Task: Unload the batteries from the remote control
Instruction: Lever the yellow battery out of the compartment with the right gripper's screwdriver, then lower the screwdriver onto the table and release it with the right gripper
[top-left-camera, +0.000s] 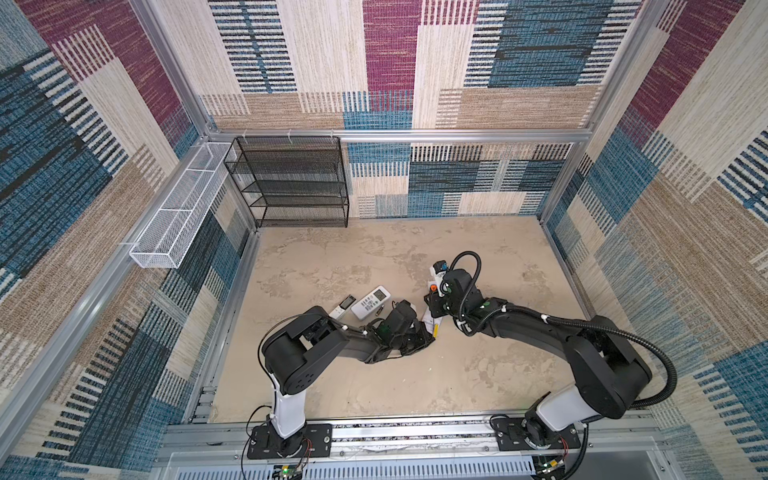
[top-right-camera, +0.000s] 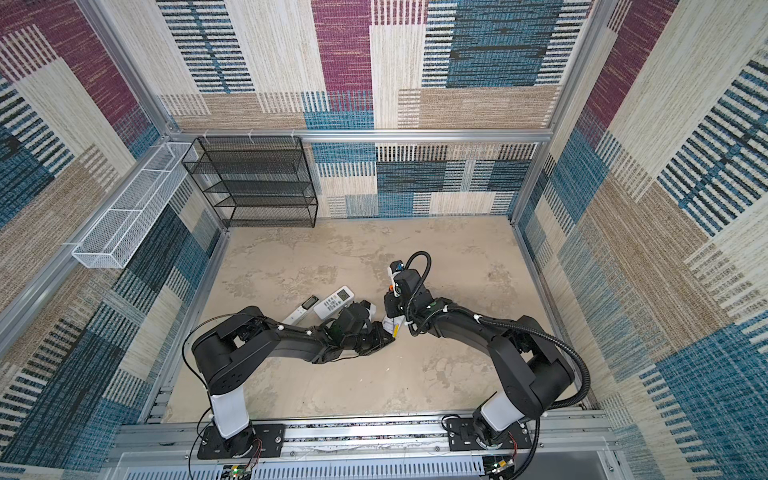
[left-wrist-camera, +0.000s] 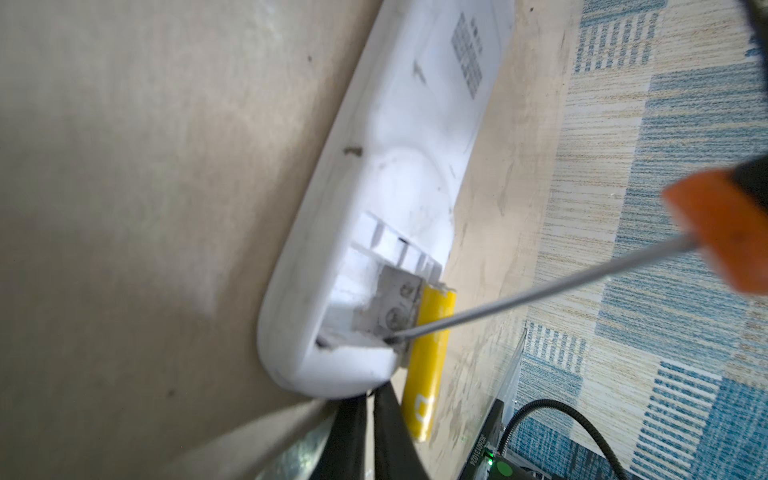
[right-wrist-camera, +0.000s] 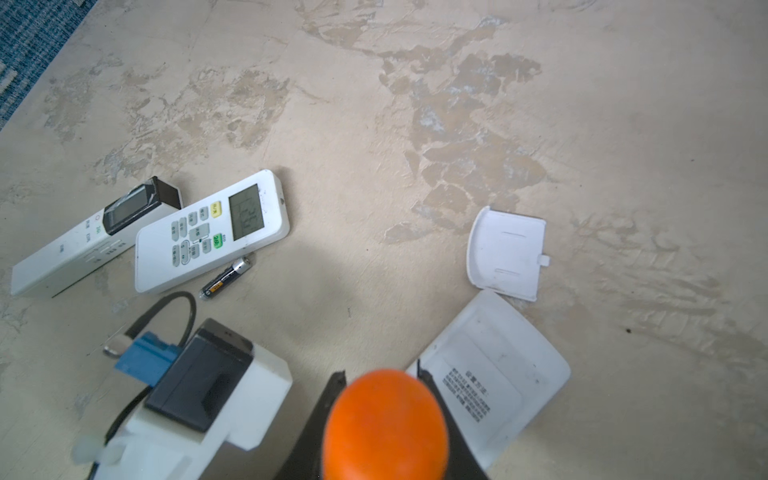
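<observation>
A white remote control (left-wrist-camera: 399, 166) lies face down with its battery bay open; it also shows in the right wrist view (right-wrist-camera: 498, 374). A yellow battery (left-wrist-camera: 428, 365) sticks out alongside the bay, past the remote's end, and shows in both top views (top-left-camera: 435, 330) (top-right-camera: 396, 331). My right gripper (right-wrist-camera: 380, 372) is shut on the orange-handled screwdriver (left-wrist-camera: 723, 237), whose tip sits in the bay by the metal contact. My left gripper (left-wrist-camera: 372, 399) is shut, its tips against the remote's rounded end. A black battery (right-wrist-camera: 226, 277) lies loose on the table.
The detached white battery cover (right-wrist-camera: 507, 253) lies beyond the remote. Two more remotes (right-wrist-camera: 212, 230) (right-wrist-camera: 83, 245) lie side by side near the black battery. A black mesh shelf (top-left-camera: 291, 183) stands at the back left and a white wire basket (top-left-camera: 178, 216) hangs on the left wall.
</observation>
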